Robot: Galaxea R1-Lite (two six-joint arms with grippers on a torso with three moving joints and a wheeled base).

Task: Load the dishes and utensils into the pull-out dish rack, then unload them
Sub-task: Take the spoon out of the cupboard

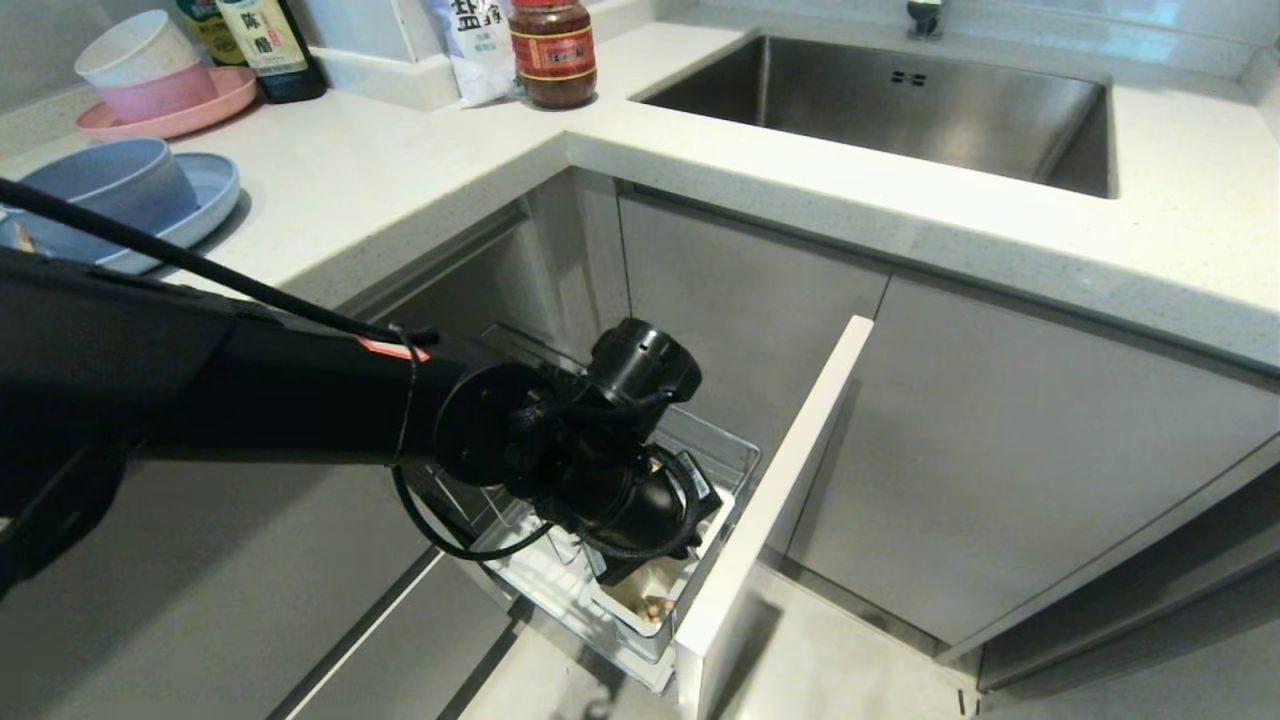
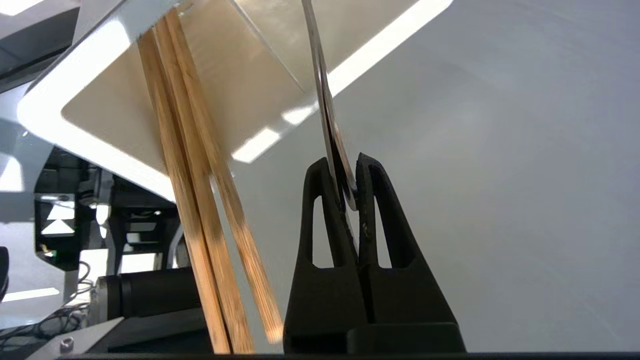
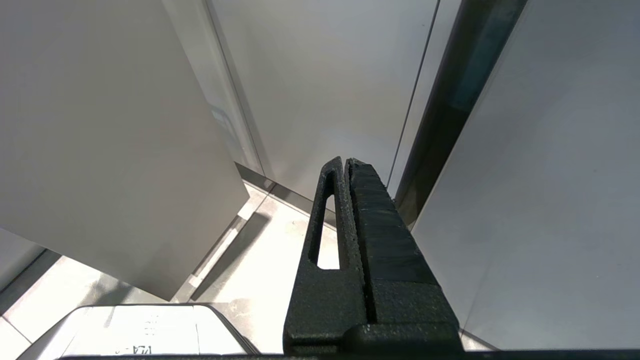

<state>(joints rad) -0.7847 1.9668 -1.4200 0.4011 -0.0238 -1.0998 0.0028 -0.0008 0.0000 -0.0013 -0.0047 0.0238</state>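
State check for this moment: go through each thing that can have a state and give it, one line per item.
pull-out dish rack: pulled out, open.
white utensil cup: holds the chopsticks and a metal utensil.
chopsticks: standing in the cup, not gripped.
metal utensil handle: clamped in the left gripper; fork or spoon cannot be told.
left gripper: shut on the handle, over the rack.
right gripper: shut, empty, parked by the cabinet doors.
blue-grey bowl: on the light-blue plate, on the counter.

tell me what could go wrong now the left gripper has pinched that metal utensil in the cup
1. The left gripper pinches only the thin end of the metal utensil; it might slip or twist as it lifts.
2. The chopsticks lean close beside it in the white cup and could be dragged or knocked.
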